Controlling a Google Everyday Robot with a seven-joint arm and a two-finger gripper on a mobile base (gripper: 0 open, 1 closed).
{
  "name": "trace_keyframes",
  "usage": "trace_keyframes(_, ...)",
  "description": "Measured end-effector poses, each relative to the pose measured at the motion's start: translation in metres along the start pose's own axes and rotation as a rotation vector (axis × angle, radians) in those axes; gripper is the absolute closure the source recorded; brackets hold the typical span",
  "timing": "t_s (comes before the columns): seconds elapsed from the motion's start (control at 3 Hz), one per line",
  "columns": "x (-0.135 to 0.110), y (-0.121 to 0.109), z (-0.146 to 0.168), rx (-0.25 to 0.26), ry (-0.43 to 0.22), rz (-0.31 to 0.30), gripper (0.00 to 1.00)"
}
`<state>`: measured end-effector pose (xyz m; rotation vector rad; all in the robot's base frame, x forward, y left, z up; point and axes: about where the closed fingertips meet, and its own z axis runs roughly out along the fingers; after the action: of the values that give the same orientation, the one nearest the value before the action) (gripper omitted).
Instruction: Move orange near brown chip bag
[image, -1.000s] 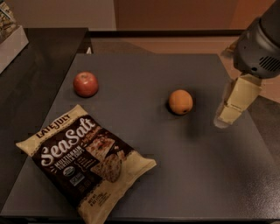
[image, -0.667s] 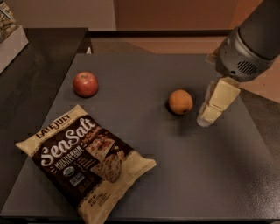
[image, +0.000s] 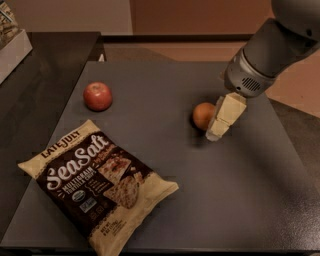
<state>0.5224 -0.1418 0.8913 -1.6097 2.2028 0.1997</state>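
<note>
The orange lies on the dark grey table, right of centre. My gripper, cream-coloured under a grey arm, comes down from the upper right. It is open, still above the orange, and covers part of it. The brown chip bag, dark brown and cream with "Sea Salt" print, lies flat at the front left, well apart from the orange.
A red apple sits at the table's left rear. A black counter adjoins the table on the left, with a pale box at its far left edge. The arm's grey body fills the upper right.
My gripper has moved left and down from the table's right side until it is above the orange. The orange, apple and chip bag have not moved.
</note>
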Motion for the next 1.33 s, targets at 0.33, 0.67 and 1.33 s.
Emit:
trace_keyframes(0.33,0.000,-0.015,0.017,-0.014,-0.013,0.015,0.00)
trace_keyframes(0.67,-0.001,-0.020,0.033,-0.035,-0.009,0.011,0.00)
trace_keyframes(1.33,0.001,-0.019,0.053,-0.075,0.004,-0.005,0.18)
